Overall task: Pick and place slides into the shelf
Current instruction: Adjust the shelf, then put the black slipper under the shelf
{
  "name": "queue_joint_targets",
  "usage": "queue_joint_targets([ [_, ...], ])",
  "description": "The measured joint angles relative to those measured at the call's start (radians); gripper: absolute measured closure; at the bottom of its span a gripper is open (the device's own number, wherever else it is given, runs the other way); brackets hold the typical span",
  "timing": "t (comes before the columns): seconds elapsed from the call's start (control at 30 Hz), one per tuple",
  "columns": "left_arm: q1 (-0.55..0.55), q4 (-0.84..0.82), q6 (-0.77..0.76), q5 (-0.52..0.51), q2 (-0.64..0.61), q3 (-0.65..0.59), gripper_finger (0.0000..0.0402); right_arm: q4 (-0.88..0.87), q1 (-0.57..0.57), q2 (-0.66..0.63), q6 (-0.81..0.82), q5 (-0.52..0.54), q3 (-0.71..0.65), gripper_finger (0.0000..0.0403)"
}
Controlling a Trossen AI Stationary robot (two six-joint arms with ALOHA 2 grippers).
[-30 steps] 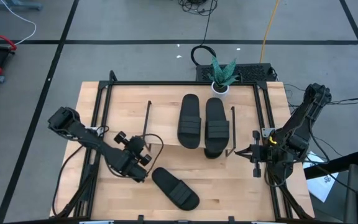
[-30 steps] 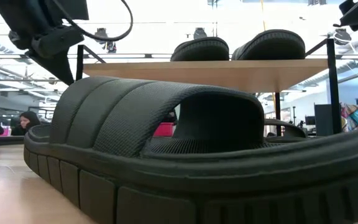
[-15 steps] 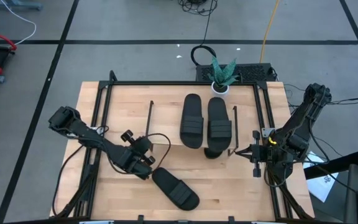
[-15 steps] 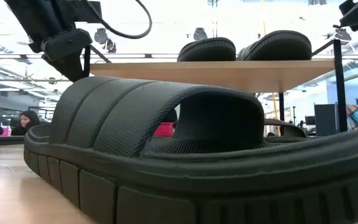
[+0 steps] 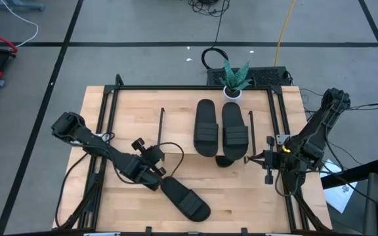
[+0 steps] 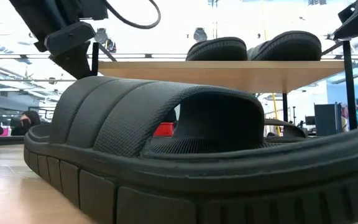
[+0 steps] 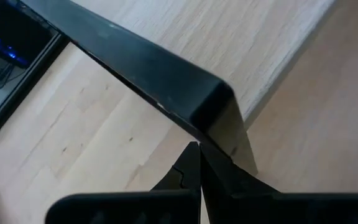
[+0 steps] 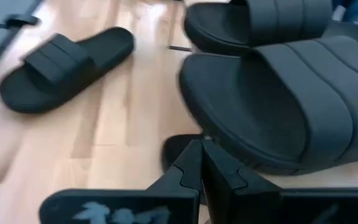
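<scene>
1. two black ribbed-strap slide sandals (image 5: 220,127) lie side by side on the low shelf's light wooden top board (image 5: 176,124), toward the counter's 1 o'clock. a third black slide (image 5: 223,159) peeks out from under that board's near edge.
2. a fourth black slide sandal (image 5: 185,198) lies loose on the pale wooden counter (image 5: 241,196) at about 6 o'clock, sole down and angled, its toe pointing toward 4 o'clock.
3. the left gripper (image 5: 156,176) hovers at the near end of the shelf's left black side frame; its jaws are pressed together and hold nothing.
4. the right gripper (image 5: 266,161) waits at the counter's 3 o'clock, by the shelf's thin black wire side frame (image 5: 248,134); its jaws are also pressed together and empty.
5. the loose slide looks moulded from matte foam or rubber: a thick oval sole with a blocky grooved sidewall (image 6: 166,193) and a wide arched strap (image 6: 135,118) of padded ridges with a fine woven-looking grain.
6. i judge it light, springy and somewhat grippy, not fragile; the sole would likely flex if lifted by one end.
7. the strap seems the best hold, with one jaw slipped under the arch and one on top, or else a pinch across the sole's edge near the middle.
</scene>
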Motion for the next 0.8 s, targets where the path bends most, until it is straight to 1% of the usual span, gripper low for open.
queue_joint_targets([
  [0.17, 0.014, 0.009, 0.013, 0.012, 0.0, 0.0, 0.0401, -0.003, -0.042, -0.001, -0.004, -0.008, -0.007, 0.0403],
  [0.27, 0.018, 0.003, 0.013, 0.033, 0.0, 0.0, 0.0401, -0.003, -0.053, -0.002, -0.013, -0.032, -0.007, 0.0403],
  [0.43, 0.002, -0.097, -0.035, 0.052, 0.0, 0.0, 0.0401, 0.053, -0.049, -0.009, -0.074, -0.079, -0.007, 0.0403],
  [0.57, -0.028, -0.21, -0.117, 0.053, 0.0, 0.0, 0.0401, 0.155, -0.04, -0.01, -0.203, -0.08, -0.007, 0.0403],
  [0.63, -0.048, -0.242, -0.154, 0.076, 0.0, 0.0, 0.0401, 0.223, -0.033, -0.006, -0.282, -0.079, -0.007, 0.0403],
  [0.73, -0.092, -0.225, -0.154, 0.122, 0.0, 0.0, 0.0401, 0.339, -0.023, 0.025, -0.401, -0.099, -0.007, 0.0403],
  [0.8, -0.127, -0.188, -0.13, 0.132, 0.0, 0.0, 0.0401, 0.432, -0.016, 0.062, -0.499, -0.112, -0.007, 0.0403],
])
